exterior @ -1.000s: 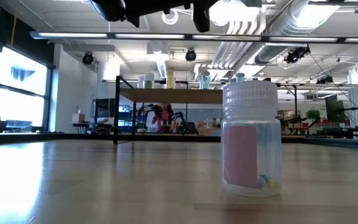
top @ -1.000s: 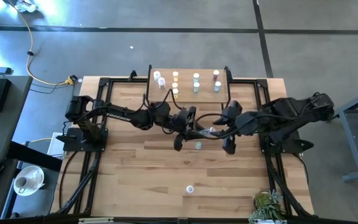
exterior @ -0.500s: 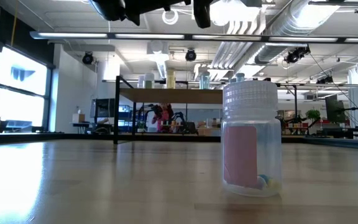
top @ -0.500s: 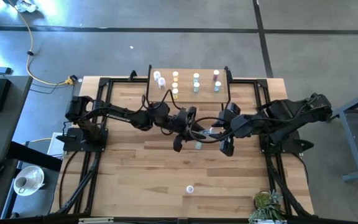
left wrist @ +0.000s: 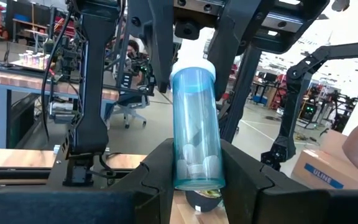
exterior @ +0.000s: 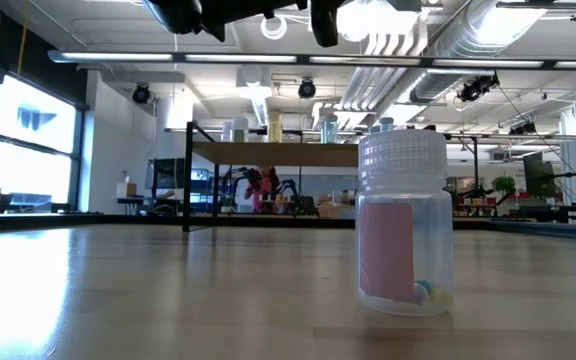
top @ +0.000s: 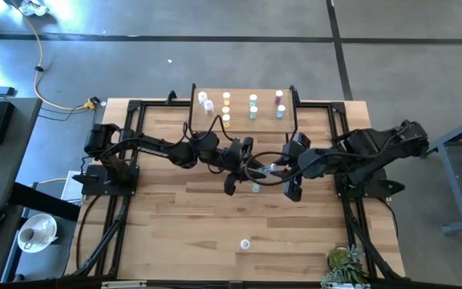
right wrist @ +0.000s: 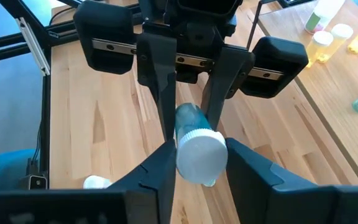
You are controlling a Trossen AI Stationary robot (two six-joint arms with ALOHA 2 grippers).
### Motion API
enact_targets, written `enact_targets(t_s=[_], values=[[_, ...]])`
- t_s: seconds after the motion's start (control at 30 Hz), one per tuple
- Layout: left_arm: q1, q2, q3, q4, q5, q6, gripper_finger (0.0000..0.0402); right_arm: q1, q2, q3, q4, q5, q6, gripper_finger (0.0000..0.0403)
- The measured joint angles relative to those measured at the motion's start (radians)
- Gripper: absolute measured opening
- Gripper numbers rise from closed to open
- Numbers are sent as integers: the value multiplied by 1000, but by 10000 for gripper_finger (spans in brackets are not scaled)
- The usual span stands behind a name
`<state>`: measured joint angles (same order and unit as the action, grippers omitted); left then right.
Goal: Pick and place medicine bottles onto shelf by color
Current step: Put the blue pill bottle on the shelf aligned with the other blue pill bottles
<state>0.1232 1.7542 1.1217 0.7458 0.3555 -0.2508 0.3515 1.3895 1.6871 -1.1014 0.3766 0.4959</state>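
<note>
Up at the top edge of the low view, both grippers are cut off, showing only as dark shapes, while a clear bottle with a pink label (exterior: 405, 222) fills the right of centre and hides part of the shelf (exterior: 273, 153) behind it. In the high view that bottle is a pale dot (top: 245, 243) low in the frame, well apart from the arms, and the handover itself is too small to read there.

Both arms reach toward the middle of the frame and meet just below the shelf (top: 244, 91), where the left gripper (top: 241, 164) and right gripper (top: 283, 170) face each other. A blue-teal bottle (left wrist: 194, 129) sits between the two. In the left wrist view its lower body is clamped by that arm's own fingers (left wrist: 157, 167), with the right gripper's fingers closing round its cap end. The right wrist view shows its white cap (right wrist: 201, 152) squeezed between that arm's fingers (right wrist: 160, 165).

On the shelf, other bottles stand in short columns: white (top: 204, 100), yellow (top: 226, 107), green (top: 253, 105).
</note>
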Motion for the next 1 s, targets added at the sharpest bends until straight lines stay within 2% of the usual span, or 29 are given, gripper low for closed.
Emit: enact_targets(t_s=[0.37,0.67,0.83,1.0], values=[[0,0,0,0,-11,-7,120,0,0,0,-1,-2,-3,107],[-5,0,0,-4,-11,45,183,0,-1,0,-1,8,-3,107],[1,-5,0,-49,-3,34,212,0,-1,0,-2,8,-1,107],[30,-15,0,-120,19,-11,215,0,-1,0,-13,15,1,107]])
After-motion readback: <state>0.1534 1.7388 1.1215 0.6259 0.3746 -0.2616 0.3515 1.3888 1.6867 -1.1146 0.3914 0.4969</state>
